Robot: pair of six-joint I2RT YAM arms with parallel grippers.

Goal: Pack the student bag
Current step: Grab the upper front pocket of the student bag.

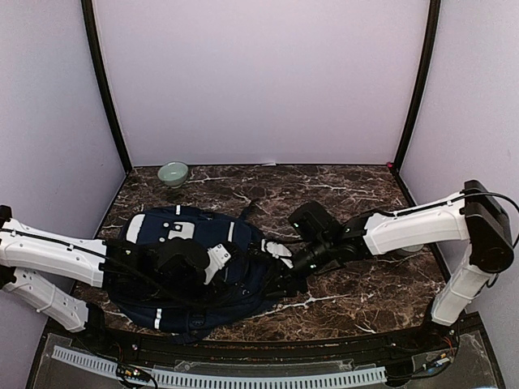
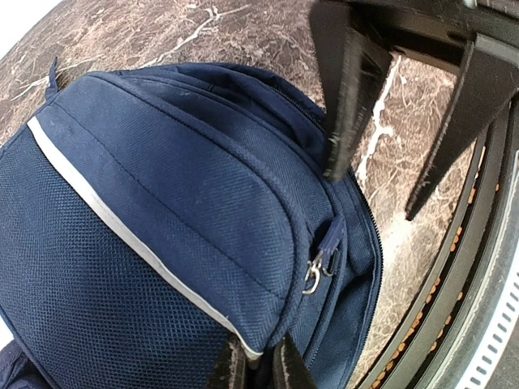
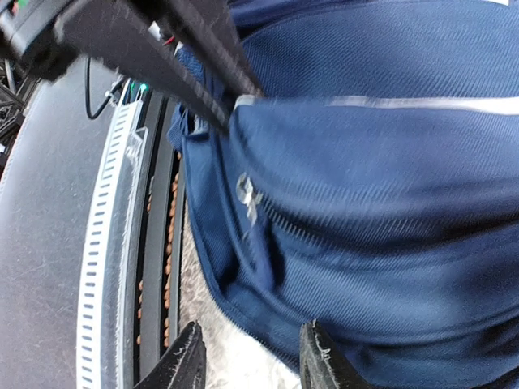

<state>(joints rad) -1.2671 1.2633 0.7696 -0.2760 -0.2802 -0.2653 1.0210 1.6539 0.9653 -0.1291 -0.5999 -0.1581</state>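
left pincer point(image 2: 258, 361): was clamped on student bag point(image 2: 162, 211) fabric
right pincer point(image 3: 253, 361): fingers sat apart - by the bag's edge
bag: lay on the marble bench point(image 1: 349, 190)

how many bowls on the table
2: a pale green bowl at the far left corner of the marble table, beyond the navy backpack and apart from it, and another at the right side, partly hidden by the right arm. Another could be hidden under the backpack.

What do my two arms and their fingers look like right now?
The left arm and right arm have white tubular links with black joints and black wrist units. Thin black cables run along each. The fingers are black, tapered blades.
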